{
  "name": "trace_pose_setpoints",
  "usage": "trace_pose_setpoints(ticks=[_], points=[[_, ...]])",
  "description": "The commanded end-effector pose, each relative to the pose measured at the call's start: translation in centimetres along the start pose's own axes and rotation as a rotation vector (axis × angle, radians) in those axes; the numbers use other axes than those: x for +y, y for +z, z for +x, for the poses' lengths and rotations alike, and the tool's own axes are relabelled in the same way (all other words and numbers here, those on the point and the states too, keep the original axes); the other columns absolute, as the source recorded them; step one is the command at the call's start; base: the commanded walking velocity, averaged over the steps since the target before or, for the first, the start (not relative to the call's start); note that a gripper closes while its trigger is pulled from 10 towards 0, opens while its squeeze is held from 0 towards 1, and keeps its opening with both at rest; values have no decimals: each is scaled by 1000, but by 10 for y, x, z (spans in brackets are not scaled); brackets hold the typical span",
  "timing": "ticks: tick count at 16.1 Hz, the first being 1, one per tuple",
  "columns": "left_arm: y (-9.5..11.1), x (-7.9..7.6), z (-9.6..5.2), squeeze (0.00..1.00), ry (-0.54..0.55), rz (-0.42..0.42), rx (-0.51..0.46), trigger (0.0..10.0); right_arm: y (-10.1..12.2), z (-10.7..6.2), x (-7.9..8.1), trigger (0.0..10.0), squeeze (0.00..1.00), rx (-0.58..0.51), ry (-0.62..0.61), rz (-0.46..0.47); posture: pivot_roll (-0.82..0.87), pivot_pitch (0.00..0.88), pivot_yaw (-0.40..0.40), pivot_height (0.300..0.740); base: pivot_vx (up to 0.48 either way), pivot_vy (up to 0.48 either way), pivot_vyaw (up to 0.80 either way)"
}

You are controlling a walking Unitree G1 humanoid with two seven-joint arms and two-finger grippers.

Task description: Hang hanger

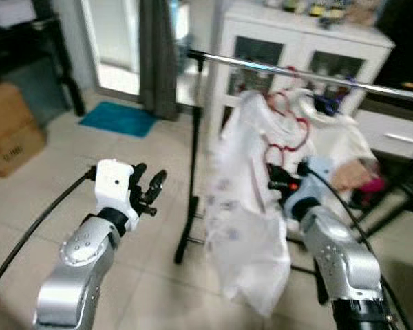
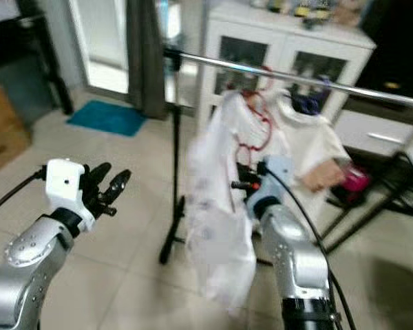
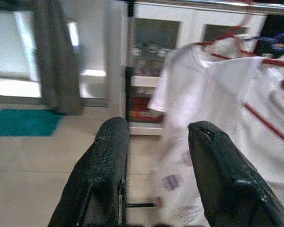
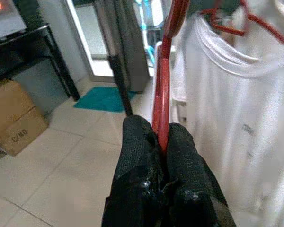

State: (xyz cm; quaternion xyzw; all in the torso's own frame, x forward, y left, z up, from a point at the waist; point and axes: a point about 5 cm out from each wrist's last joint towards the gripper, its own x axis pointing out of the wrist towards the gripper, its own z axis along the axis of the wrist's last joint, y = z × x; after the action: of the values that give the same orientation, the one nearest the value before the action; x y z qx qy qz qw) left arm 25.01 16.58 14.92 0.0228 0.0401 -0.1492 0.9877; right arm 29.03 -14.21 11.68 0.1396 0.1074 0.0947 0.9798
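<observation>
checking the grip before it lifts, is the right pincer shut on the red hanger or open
Shut on it. In the right wrist view the right pincer has both black fingers pressed against the red hanger, with no gap beside it.

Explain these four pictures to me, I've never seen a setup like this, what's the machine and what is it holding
This is a walking humanoid robot with two silver arms, each ending in two black fingers. The two wide pictures come from the cameras in its head, looking forward and down. The other two come from a camera on each wrist, looking along that arm's fingers.

The right gripper is shut on a red hanger that carries a white shirt, held up near a metal rail on a black stand. Another white shirt already hangs from the rail. The left gripper is open and holds nothing, off to the left of the stand.

Behind are a white cabinet, a teal mat and a cardboard box on the tile floor.
</observation>
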Motion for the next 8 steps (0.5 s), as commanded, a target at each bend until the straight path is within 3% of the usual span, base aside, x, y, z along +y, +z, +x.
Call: trace_pose_setpoints(ticks=[1,4,8], points=[[4,5,-2,0,17,16,-7,10000,10,2,11,10000,0,-46,39,-6,-31,0,-94,740,371,0,0],[4,4,-3,0,16,16,-6,10000,9,2,11,10000,0,-44,42,-7,-31,0,-94,740,368,0,0],[4,4,-3,0,10,19,-3,10000,6,2,21,10000,0,-3,111,-83,-34,0,-91,740,368,0,0]])
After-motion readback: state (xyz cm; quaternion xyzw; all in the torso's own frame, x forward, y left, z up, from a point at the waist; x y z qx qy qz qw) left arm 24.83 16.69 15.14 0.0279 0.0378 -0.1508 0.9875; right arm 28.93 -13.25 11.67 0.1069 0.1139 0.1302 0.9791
